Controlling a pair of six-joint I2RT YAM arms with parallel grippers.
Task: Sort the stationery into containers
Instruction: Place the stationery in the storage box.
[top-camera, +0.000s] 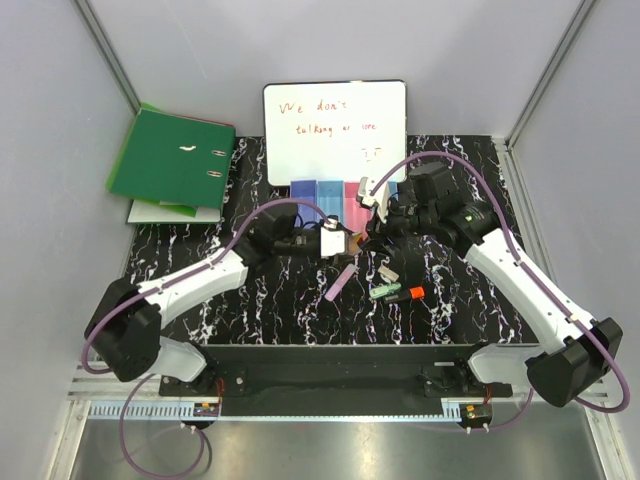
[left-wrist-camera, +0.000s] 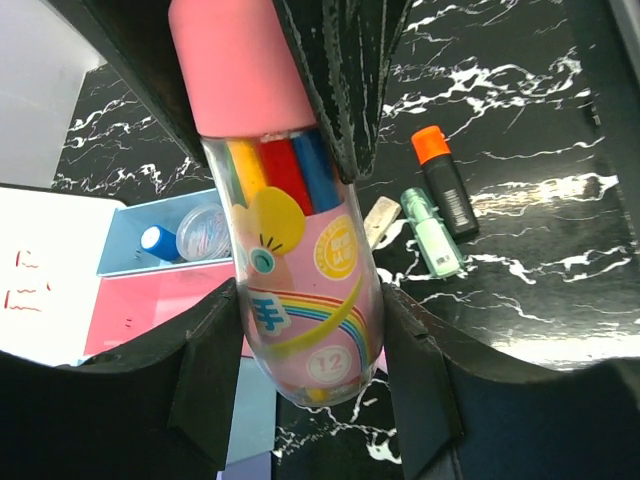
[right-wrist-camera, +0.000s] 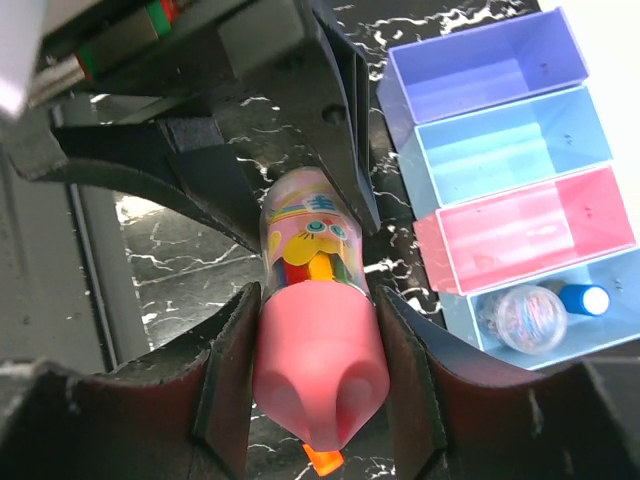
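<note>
Far left: green ring binder (top-camera: 172, 157), not part of the job. Whiteboard (top-camera: 335, 130) leans on the far wall, bins (top-camera: 318, 192) in a row right in front of it.

Left hand (left-wrist-camera: 312, 330): clamped on the clear body of a pen tube (left-wrist-camera: 300, 230), a finger on either side. Right hand (right-wrist-camera: 318, 340): clamped on the same tube's pink cap (right-wrist-camera: 318, 385). So the tube is off the worktop (top-camera: 250, 300), bridged between both hands at centre, just near of the bins. My read: handover left to right, or a cap pull. Can't tell which. The two-point hold makes sense, since the tube is smooth and round and could swivel in a single grip.

Lying unsorted on the worktop: lilac marker (top-camera: 340, 282) near centre, then green highlighter (top-camera: 385, 292) and orange highlighter (top-camera: 414, 291) side by side to its right.

Views: the top camera barely shows the tube because the hands hide it. Left wrist shows the label and the coloured pens inside, plus a small beige piece (left-wrist-camera: 381, 219) by the highlighters. Right wrist shows all four bins. Purple-blue, light blue and pink look empty. The rightmost light blue bin (right-wrist-camera: 457, 318) holds a blue-capped bottle (right-wrist-camera: 540, 312).
</note>
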